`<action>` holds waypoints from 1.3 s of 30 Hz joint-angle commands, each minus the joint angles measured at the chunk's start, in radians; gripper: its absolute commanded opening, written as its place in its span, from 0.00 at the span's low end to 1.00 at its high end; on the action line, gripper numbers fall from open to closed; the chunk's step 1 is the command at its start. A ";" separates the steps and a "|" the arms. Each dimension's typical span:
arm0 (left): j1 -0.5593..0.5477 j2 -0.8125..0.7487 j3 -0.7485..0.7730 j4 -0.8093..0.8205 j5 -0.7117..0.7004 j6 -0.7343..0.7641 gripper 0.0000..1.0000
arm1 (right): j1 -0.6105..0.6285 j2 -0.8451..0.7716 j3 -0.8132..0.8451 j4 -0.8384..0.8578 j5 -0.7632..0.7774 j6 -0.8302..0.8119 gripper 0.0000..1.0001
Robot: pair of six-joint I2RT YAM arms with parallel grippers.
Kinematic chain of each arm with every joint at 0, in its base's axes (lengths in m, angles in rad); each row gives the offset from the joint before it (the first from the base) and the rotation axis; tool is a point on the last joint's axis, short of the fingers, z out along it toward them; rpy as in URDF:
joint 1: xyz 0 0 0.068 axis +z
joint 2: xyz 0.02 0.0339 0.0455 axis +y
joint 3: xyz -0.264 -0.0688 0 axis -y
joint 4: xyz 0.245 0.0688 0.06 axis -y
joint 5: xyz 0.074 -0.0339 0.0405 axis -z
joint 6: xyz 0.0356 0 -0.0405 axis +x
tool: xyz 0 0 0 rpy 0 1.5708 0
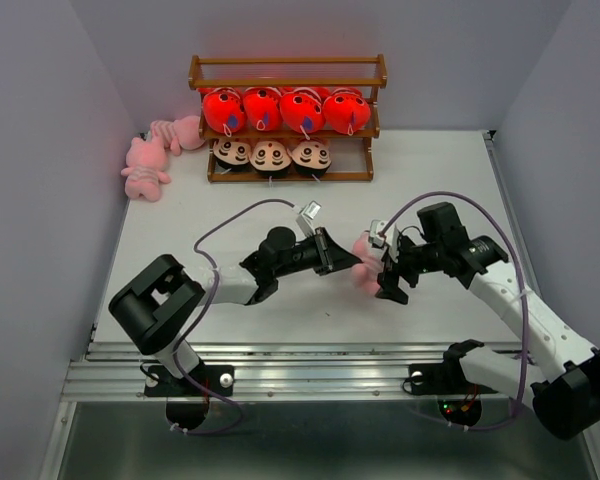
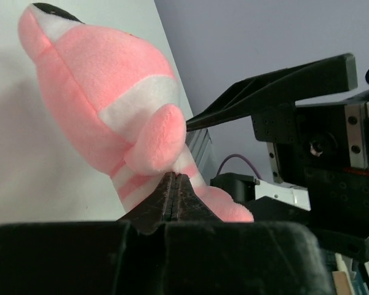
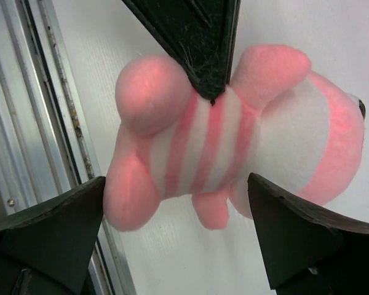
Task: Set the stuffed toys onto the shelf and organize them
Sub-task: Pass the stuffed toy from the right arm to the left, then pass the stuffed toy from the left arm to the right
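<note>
At the middle of the table (image 1: 450, 180), the frog (image 1: 364, 265) was pinched by its belly in the closed left gripper (image 1: 332, 255). The right gripper (image 1: 385, 272) was spread wide around it, gripping nothing. The shelf (image 1: 288, 72) was set well beyond, slightly leftward.

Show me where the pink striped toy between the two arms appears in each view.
Top external: pink striped toy just right of centre, between left hand and right hand.
Left wrist: upper left, above the shut left hand.
Right wrist: centre, inside the open right hand.
Shared landmark: the left hand's tip pinching the toy.
</note>
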 commanded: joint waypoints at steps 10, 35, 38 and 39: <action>0.028 -0.244 -0.071 -0.309 0.067 0.599 0.00 | -0.068 0.002 0.189 0.015 -0.058 0.181 1.00; 0.026 -0.486 -0.168 -0.233 0.110 0.736 0.00 | -0.068 0.275 0.123 0.223 -0.244 0.356 1.00; 0.026 -0.483 -0.175 -0.187 0.126 0.716 0.00 | -0.068 0.302 0.134 0.246 -0.248 0.373 0.97; 0.026 -0.483 -0.178 -0.184 0.126 0.714 0.00 | -0.068 0.309 0.137 0.246 -0.256 0.373 0.94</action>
